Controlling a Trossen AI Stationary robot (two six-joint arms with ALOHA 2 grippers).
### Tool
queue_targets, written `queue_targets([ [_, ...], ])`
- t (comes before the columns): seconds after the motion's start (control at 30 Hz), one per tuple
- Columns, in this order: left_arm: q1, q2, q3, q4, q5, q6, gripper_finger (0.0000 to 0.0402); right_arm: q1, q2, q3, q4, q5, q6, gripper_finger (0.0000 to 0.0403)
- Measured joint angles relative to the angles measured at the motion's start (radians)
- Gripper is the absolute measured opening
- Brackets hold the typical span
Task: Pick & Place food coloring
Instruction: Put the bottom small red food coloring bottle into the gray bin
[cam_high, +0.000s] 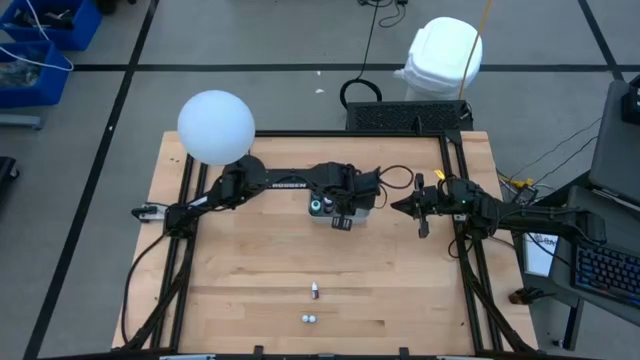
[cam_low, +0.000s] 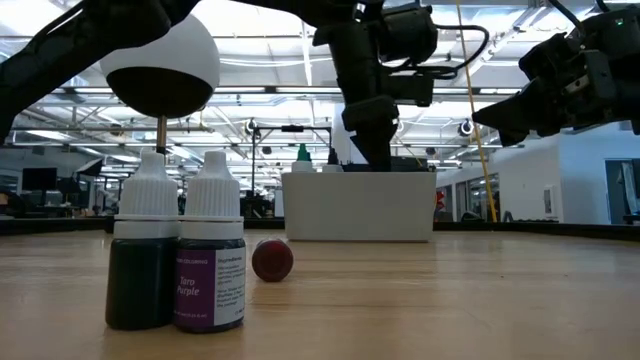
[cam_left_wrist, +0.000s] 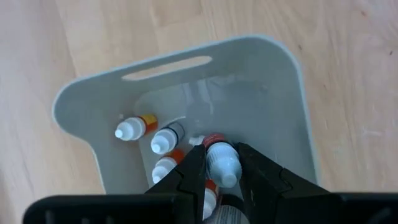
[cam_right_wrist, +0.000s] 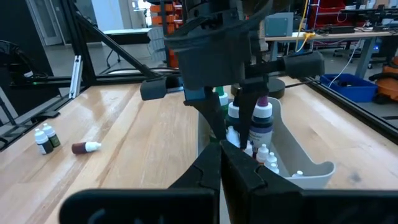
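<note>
Over grey tray (cam_left_wrist: 81, 102), left gripper (cam_left_wrist: 217, 171) pinches bottle (cam_left_wrist: 222, 163); right gripper (cam_right_wrist: 219, 163) closed, empty.

The tray (cam_high: 345, 212) sits near the middle of the table (cam_high: 240, 280), toward its far edge. Several small bottles (cam_left_wrist: 163, 140) lie inside the tray. The left gripper (cam_left_wrist: 219, 167) hangs over the tray, closed around one bottle (cam_left_wrist: 222, 163) above the others. Just right of the tray, apart from it, is the right gripper (cam_high: 421, 207). Near the table's front edge two bottles (cam_high: 309, 319) stand side by side, touching, and one bottle (cam_high: 314, 291) lies on its side just behind them.
</note>
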Motion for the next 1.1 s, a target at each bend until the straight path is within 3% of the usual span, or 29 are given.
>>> queue_targets([
  [0.7,0.016,0.031,-0.001,0.052,0.016,0.033,0.0081,0.0,0.001,0.0,0.006,-0.001,0.0,0.0],
  [1.1,0.01,0.032,-0.064,0.061,0.044,0.034,0.0081,0.0,0.002,0.0,0.006,-0.001,0.0,0.0],
])
